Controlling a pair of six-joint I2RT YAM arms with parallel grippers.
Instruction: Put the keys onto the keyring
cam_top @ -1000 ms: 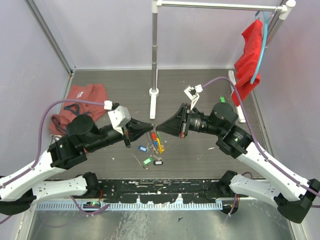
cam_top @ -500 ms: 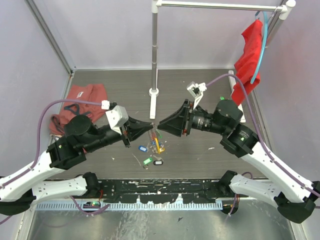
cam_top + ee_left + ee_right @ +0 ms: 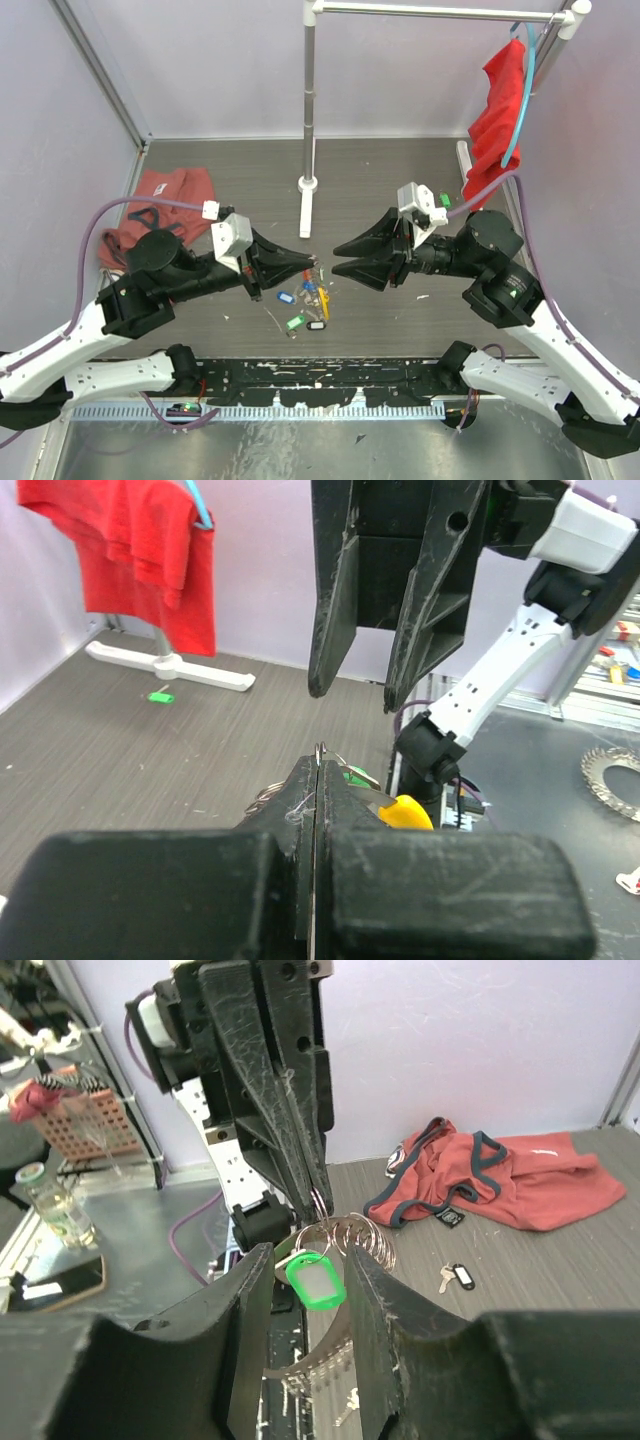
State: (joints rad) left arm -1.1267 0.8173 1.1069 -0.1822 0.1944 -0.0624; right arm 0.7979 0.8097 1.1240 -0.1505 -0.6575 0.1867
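My left gripper [image 3: 311, 262] is shut on the thin wire of the keyring [image 3: 365, 1238], a coiled silvery loop that hangs from its tips above the table. A key with a green tag [image 3: 316, 1281] hangs on the ring. A yellow piece [image 3: 405, 812] shows just behind the left fingertips [image 3: 300, 780]. My right gripper [image 3: 338, 257] is open and empty, a short way right of the left gripper's tips, with the green tag between its fingers in the right wrist view. Loose keys with blue [image 3: 284, 297], green [image 3: 295, 321] and black [image 3: 316, 324] tags lie on the table below.
A metal stand's post and foot [image 3: 307, 185] rise just behind the grippers. A red garment [image 3: 150, 200] lies at the left of the table. A red cloth [image 3: 497, 120] hangs from the rail at the back right. A black strip [image 3: 330, 372] runs along the near edge.
My right gripper has drawn back to the right, away from the left gripper's tips, turned and opened. My left gripper has stayed shut on the ring, almost in place.
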